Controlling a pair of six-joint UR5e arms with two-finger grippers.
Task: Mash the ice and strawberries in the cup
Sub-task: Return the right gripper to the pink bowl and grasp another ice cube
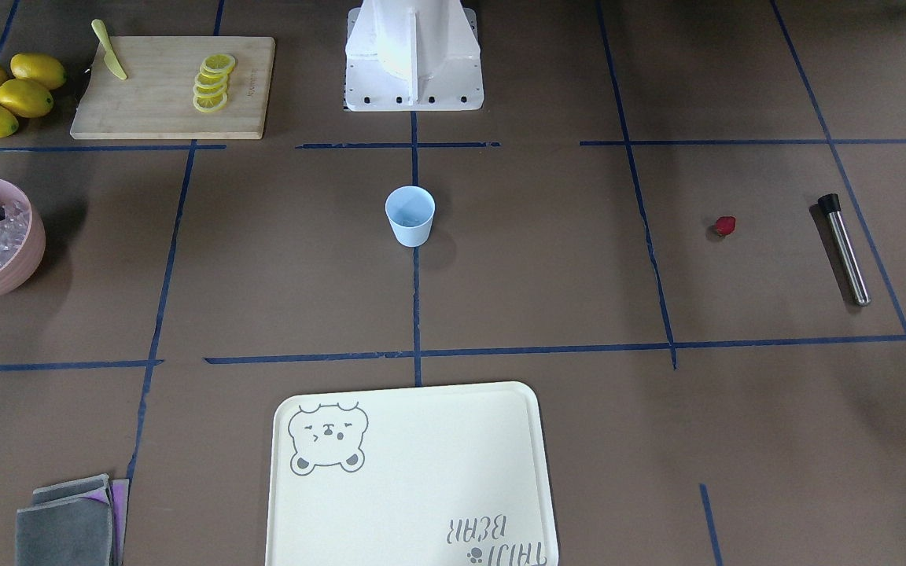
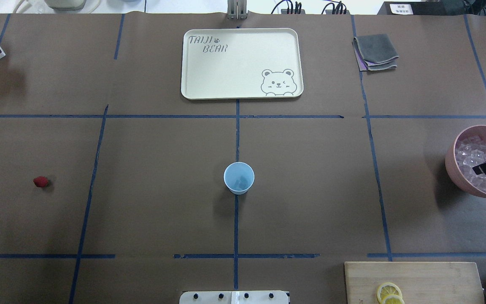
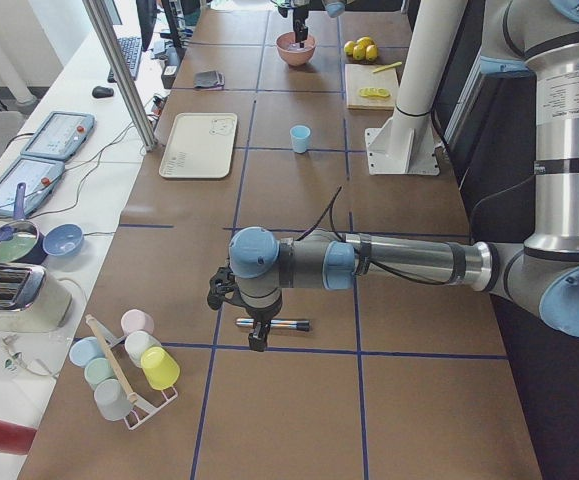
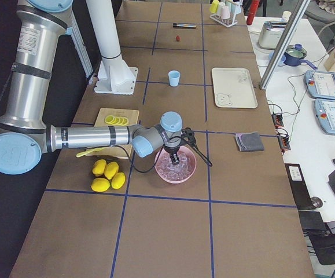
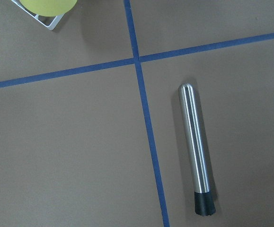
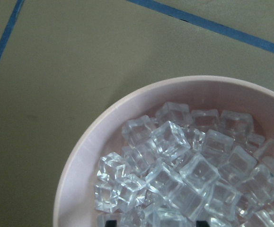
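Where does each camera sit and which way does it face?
Front-facing: across table, facing the base.
Overhead: behind robot, looking forward-down.
Exterior left: table end, left arm near.
Exterior right: opposite end, right arm near.
Left wrist: down on muddler.
Right wrist: down on ice; right tool at bottom edge.
All exterior views share the cup.

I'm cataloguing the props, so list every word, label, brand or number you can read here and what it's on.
"TAIJI BEAR", with a paw print: on the cream tray, by a bear drawing.
Faint mark on the cutting board: too small to read.
White sign beyond the table's far edge: too blurred to read.
The cup and the pink bowl show no text.
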